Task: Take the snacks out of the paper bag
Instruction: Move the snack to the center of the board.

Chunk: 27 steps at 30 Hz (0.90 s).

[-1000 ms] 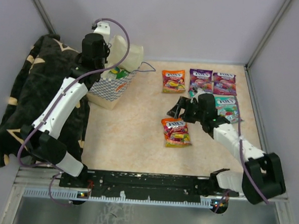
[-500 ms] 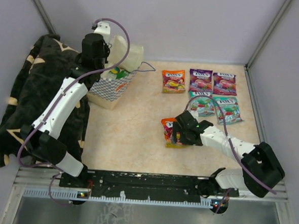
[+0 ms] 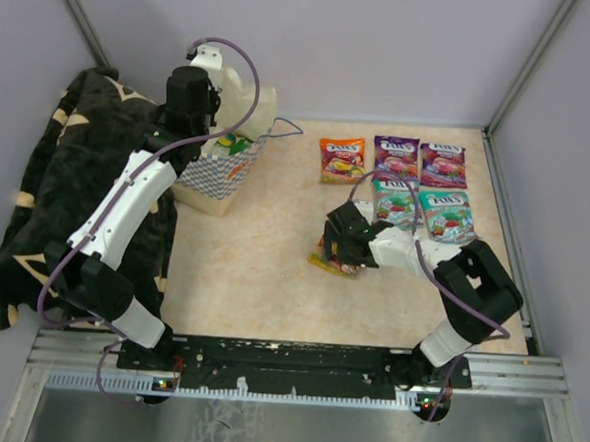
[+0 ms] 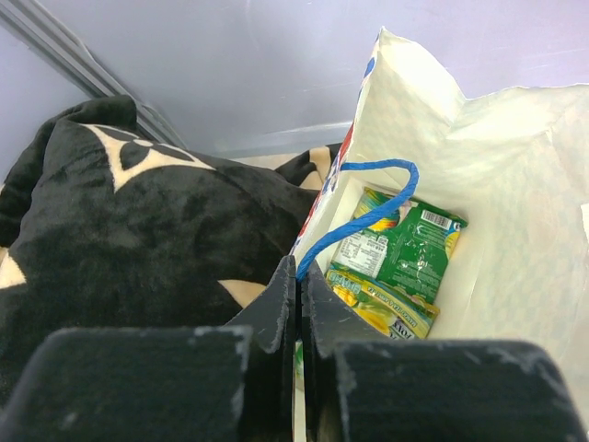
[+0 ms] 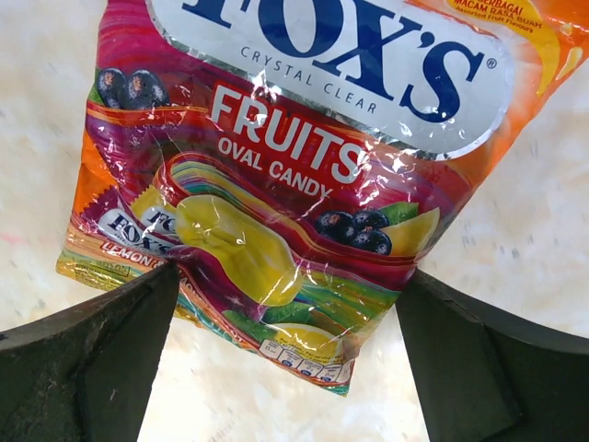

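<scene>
1. From above, the bag (image 3: pixel 218 171) is seen upright, with a dark blanket (image 3: pixel 36 195) just left of it.
2. Most clearly in the left wrist view is the bag's inside shown: a green packet (image 4: pixel 414 249) and a yellow packet (image 4: pixel 377 308) are lying at the bottom. The left gripper (image 4: pixel 299 295) is pinched shut on the bag's rim, beside a blue handle (image 4: pixel 368 216).
3. Only from above are all the packets already out of the bag seen. Well right of it, a second orange packet (image 3: pixel 342 159), two purple packets (image 3: pixel 396 157) (image 3: pixel 443 164) and two teal packets (image 3: pixel 396 202) (image 3: pixel 448 212) are laid flat.
4. Nearer the front, an orange packet (image 5: pixel 276 184) is straddled by the right gripper (image 5: pixel 287 276). In the wrist view its jaws are spread wide, and "Fruits Oval Candy" can be read.
</scene>
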Motion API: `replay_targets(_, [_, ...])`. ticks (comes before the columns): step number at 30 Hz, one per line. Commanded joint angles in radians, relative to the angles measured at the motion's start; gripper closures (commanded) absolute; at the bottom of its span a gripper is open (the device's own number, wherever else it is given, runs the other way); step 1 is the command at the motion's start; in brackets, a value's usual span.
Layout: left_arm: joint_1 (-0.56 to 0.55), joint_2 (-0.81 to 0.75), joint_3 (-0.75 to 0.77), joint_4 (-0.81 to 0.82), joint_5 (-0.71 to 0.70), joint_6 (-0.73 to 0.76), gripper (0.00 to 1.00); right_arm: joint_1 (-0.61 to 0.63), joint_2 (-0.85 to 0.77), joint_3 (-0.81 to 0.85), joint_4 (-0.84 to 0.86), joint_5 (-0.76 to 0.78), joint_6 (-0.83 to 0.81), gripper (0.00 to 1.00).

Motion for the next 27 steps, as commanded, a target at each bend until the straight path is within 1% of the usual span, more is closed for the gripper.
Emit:
replay_targets(1, [0.003, -0.01, 0.037, 0.007, -0.006, 0.007, 1.0, -0.02, 0.17, 0.041, 0.095, -0.004, -0.021, 0.01])
replay_targets(6, [0.003, -0.018, 0.037, 0.008, 0.0, 0.006, 1.0, -0.059, 0.258, 0.139, 0.101, 0.002, -0.058, 0.01])
replay_targets(14, [0.004, -0.021, 0.038, 0.004, 0.002, 0.008, 1.0, -0.144, 0.326, 0.233, 0.101, 0.016, -0.1, 0.01])
replay_targets(22, [0.003, -0.001, 0.034, 0.005, 0.011, 0.003, 1.0, -0.157, 0.341, 0.319, 0.047, 0.074, -0.17, 0.01])
replay_targets(27, [0.003, -0.004, 0.032, 0.007, 0.005, 0.009, 1.0, -0.163, 0.362, 0.37, 0.036, 0.031, -0.262, 0.01])
